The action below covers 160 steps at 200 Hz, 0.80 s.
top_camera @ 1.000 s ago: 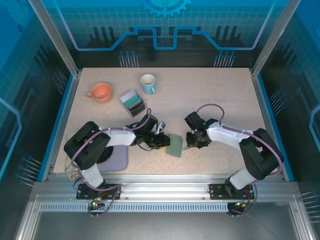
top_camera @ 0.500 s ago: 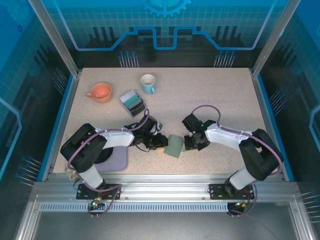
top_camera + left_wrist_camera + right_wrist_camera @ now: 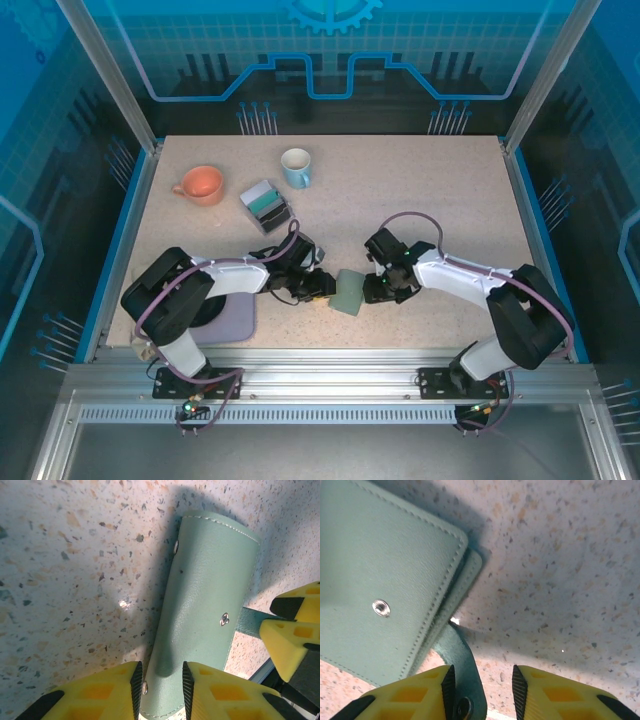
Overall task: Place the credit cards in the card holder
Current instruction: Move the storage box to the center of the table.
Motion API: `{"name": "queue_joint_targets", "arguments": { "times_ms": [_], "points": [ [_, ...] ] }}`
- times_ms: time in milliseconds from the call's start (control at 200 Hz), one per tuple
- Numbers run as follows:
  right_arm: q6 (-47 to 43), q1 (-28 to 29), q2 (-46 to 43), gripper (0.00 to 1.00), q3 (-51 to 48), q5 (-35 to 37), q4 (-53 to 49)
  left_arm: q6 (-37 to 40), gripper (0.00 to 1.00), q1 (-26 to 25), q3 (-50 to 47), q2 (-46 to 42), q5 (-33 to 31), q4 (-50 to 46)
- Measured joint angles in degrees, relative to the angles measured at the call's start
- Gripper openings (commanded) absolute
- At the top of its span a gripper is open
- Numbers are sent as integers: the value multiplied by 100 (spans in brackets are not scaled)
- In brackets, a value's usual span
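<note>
My left claw (image 3: 161, 674) part open over card holder (image 3: 205, 595) end, mid tabletop (image 3: 420, 200), toward near edge; my right claw (image 3: 483, 676) spread astride snap strap (image 3: 461, 655).

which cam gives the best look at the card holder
Left wrist view: the card holder runs nearly full length, with stitching and snaps clear. The right wrist view shows one rounded corner, one snap and the strap. The top view shows it as a small green patch.
</note>
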Motion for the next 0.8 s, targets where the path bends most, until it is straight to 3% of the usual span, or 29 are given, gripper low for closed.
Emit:
{"name": "queue_joint_targets", "arguments": {
  "times_ms": [205, 800],
  "points": [
    [26, 26, 170, 22, -48, 116, -133, 11, 29, -24, 28, 46, 4, 2],
    [-551, 42, 1062, 21, 975, 66, 37, -308, 26, -243, -339, -160, -48, 286]
  ]
}}
